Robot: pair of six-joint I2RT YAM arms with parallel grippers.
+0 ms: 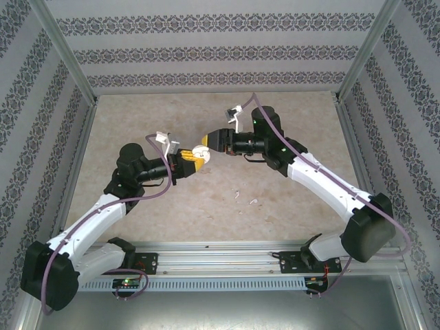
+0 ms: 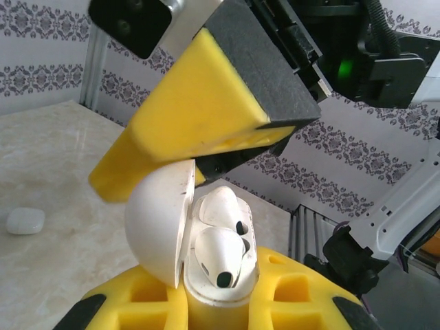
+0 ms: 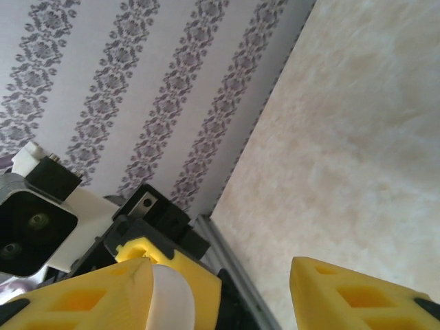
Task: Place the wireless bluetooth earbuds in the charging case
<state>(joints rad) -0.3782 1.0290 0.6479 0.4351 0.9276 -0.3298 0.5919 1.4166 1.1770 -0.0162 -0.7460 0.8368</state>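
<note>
tightly — left fingers [image 2: 297,302] around case [image 2: 212,300]

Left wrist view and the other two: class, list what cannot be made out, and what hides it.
Left wrist view: base of the open white plastic charging case, hidden between the yellow fingers of the left end effector.
Top external view: two tiny white pieces on the beige table, too small to identify.
Right wrist view: most of the case, cut by the bottom edge beside the right end effector.
</note>
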